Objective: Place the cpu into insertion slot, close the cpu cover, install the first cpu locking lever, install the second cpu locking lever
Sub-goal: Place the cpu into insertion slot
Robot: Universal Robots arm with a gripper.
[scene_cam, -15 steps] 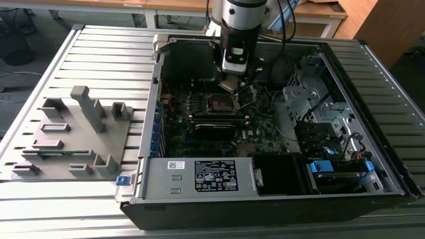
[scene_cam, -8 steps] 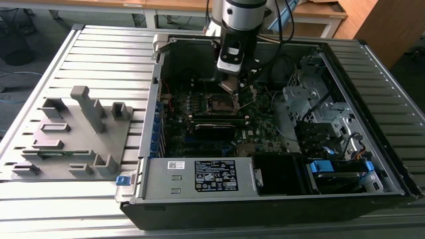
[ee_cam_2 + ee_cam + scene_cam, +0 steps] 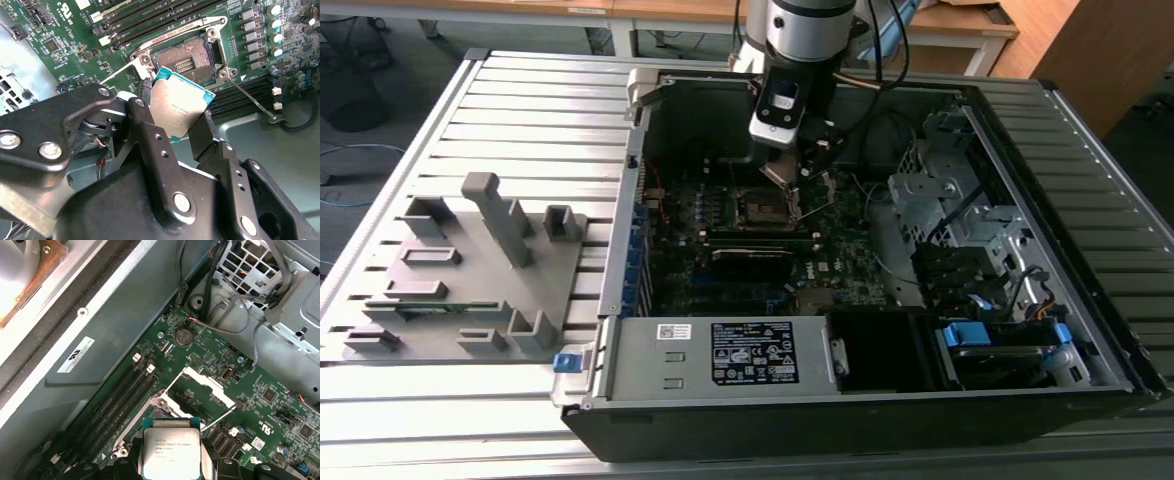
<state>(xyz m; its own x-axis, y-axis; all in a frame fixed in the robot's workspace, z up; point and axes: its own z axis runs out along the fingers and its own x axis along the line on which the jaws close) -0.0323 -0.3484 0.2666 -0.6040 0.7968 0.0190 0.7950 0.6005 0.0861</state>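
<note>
We find the arm reaching down from the upper middle of the exterior view into the open computer case (image 3: 854,425), which lies on a slatted table (image 3: 534,110). The gripper (image 3: 790,170) hangs over the motherboard (image 3: 734,270), in the upper part of the case.

In the second wrist view the gripper (image 3: 175,114) has its two black fingers (image 3: 145,120) closed against opposite edges of the cpu (image 3: 177,105). We see grey metal on top of the chip and a green rim around it. The first wrist view shows the same hold: the cpu (image 3: 171,452) sits between the fingers with its metal face to the camera.

The insertion slot (image 3: 187,60) lies just beyond the cpu and has nothing in it; its dark centre is exposed. In the exterior view the insertion slot (image 3: 767,207) is directly below the gripper. The cpu is not seated, and it is tilted relative to the slot.

The cpu cover (image 3: 210,385) stands swung open on the far side of the slot. A thin wire locking lever (image 3: 255,102) is released and angled away from the slot.

The black-labelled power supply box (image 3: 720,355) occupies the lower middle of the exterior view. A grey fixture (image 3: 467,270) rests on the table at the exterior view's left.
</note>
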